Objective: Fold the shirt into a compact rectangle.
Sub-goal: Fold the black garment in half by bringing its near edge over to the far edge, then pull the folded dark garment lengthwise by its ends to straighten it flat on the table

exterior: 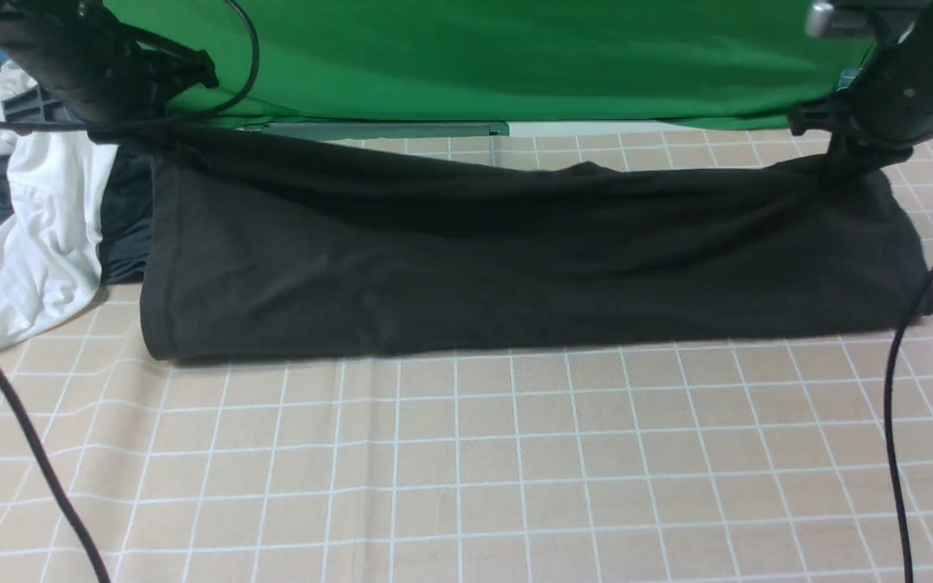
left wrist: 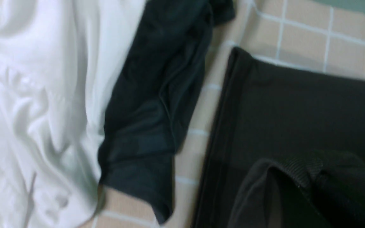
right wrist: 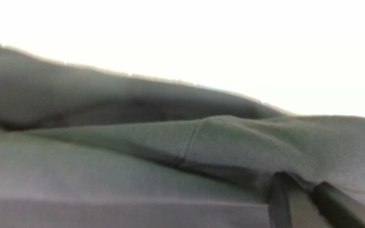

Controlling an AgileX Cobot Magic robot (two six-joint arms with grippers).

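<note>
Front view: nearest, at 6 o'clock, lies the checked table cover (exterior: 466, 470), with one black cable (exterior: 21, 421) hanging at 8 o'clock and another at 4 o'clock. Past it, across the middle, sits the shirt (exterior: 515, 259). Its near edge is a rounded fold resting on the cover, while its far edge is raised off the cover at both ends and sags between them.

That raised edge explains the hold. The left gripper (exterior: 138, 134) at 10 o'clock and the right gripper (exterior: 839, 166) at 2 o'clock are each clamped onto a far corner of the cloth. Spread wide like this, they keep the layer taut enough to be carried over as one flat panel, probably for the next lengthwise fold. The right wrist view shows two dark fingers (right wrist: 284, 199) pinching the fabric; the left wrist view shows the cloth's hemmed end bunched at the grip.

At 9 o'clock, touching the shirt's left end, a white garment (exterior: 37, 227), a dark teal garment (left wrist: 150, 104) and a blue one are heaped aside, out of the folding area. Farthest, at 12 o'clock, hangs the green backdrop (exterior: 515, 57).

Count: one shirt, two grippers, at least three spare garments, two cables.
</note>
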